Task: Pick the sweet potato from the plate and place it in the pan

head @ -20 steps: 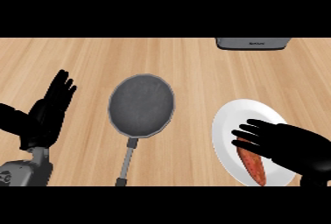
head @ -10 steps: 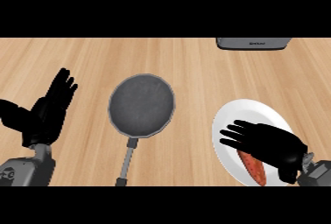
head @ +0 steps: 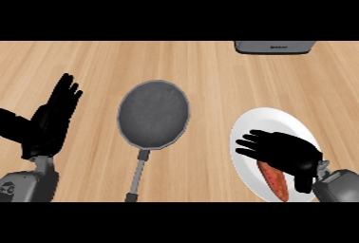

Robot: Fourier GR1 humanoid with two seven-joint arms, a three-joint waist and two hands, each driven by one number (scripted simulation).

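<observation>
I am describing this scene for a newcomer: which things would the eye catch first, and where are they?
First comes the black right hand, fingers spread, over the white plate at the lower right, with the orange sweet potato showing beneath it. Next is the dark round pan in the middle of the wooden counter, handle pointing toward the robot. The left hand rests open at the left edge.

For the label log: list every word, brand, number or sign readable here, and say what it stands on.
Grey appliance at the counter's far edge: a short dark marking on its front, too small and blurred to read.
Pan, plate, sweet potato, both hands: no text visible.
</observation>
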